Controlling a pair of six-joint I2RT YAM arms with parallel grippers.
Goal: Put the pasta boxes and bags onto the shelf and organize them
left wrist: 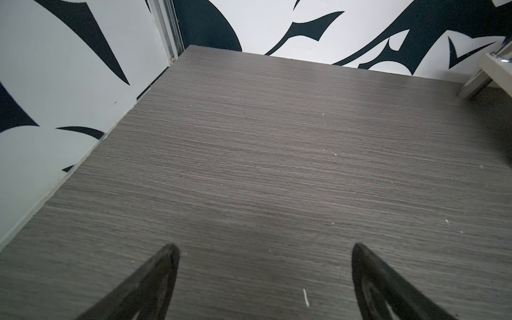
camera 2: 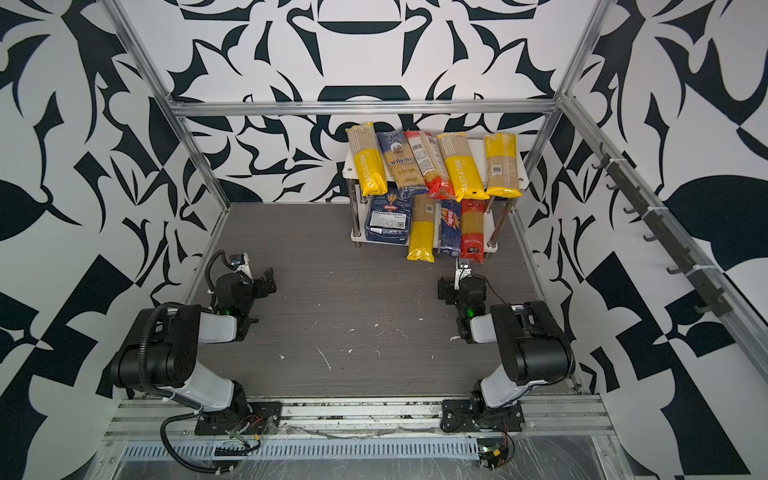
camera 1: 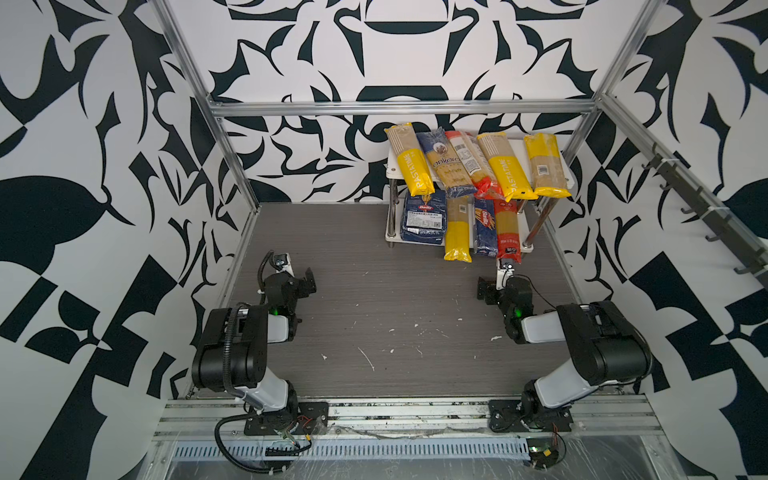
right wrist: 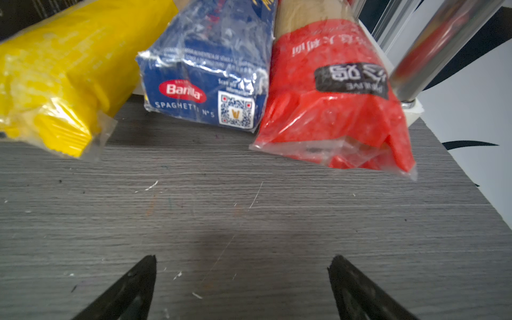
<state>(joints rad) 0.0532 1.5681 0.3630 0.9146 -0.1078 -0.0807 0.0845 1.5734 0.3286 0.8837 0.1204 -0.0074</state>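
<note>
The shelf [camera 1: 391, 168] stands at the far edge of the grey wood-grain surface [camera 1: 374, 291], toward its right corner, against the patterned back wall. Five spaghetti bags lie side by side across its top board, slightly fanned. From left to right they are a yellow PASTATIME bag [camera 1: 409, 160], the navy ankara bag [camera 1: 446, 162], a red-ended bag [camera 1: 471, 166], a second PASTATIME bag [camera 1: 505, 166] and a yellow-ended barcode bag [camera 1: 546, 166].

On the lower board lie the wide Barilla package [camera 1: 424, 218], a yellow-tipped bag [camera 1: 458, 228], the narrow Barilla spaghetti box [camera 1: 485, 226] and a red-tipped bag [camera 1: 507, 232]. The last three jut past the board's front edge. The red-tipped one lies just beside a chrome post [right wrist: 437, 47].

The right hand [camera 1: 484, 289] sits low near the surface's right edge, just in front of the red-tipped bag and apart from it, jaws spread wide and empty. The left hand [camera 1: 309, 278] sits near the left edge, also wide and empty, over bare surface.
</note>
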